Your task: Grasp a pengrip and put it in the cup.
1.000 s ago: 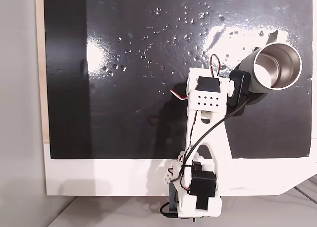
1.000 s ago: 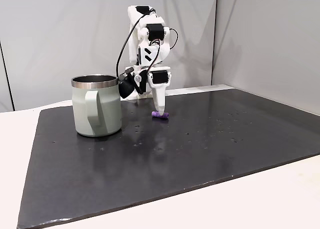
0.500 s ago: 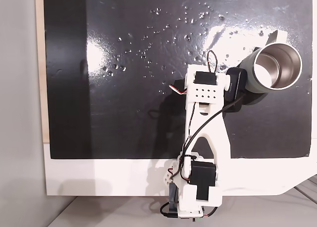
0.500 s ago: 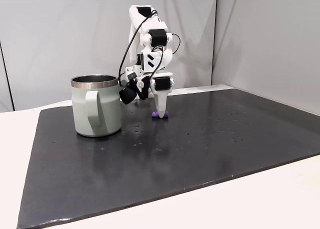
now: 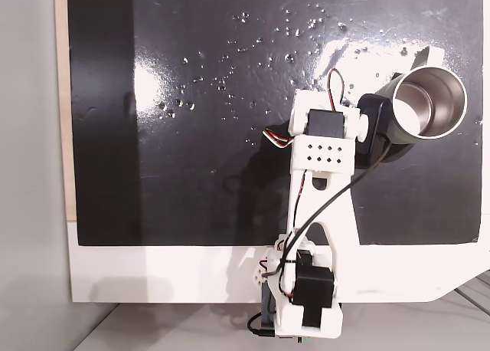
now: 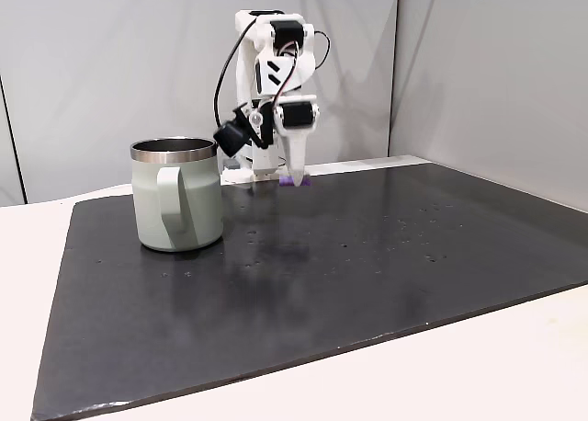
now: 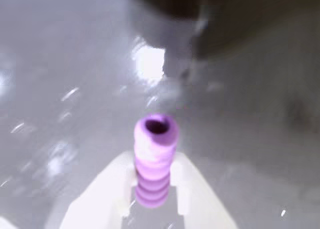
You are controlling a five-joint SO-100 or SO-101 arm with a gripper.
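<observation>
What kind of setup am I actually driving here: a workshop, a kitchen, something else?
Probably a bare tabletop test rig: a black mat on a white table, plain grey wall panels, and just the cup and claw-held pengrip.

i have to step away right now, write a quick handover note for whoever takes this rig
Gripper: shut on the small light-purple ribbed rubber pengrip, held between the white fingers, lifted off the black mat.
Cup: the grey-green metal cup with a shiny silver inside stands upright on the mat, left of the gripper in a fixed view.
Done: grasp and lift.
Left: carry the pengrip over the cup's rim and release.
</observation>
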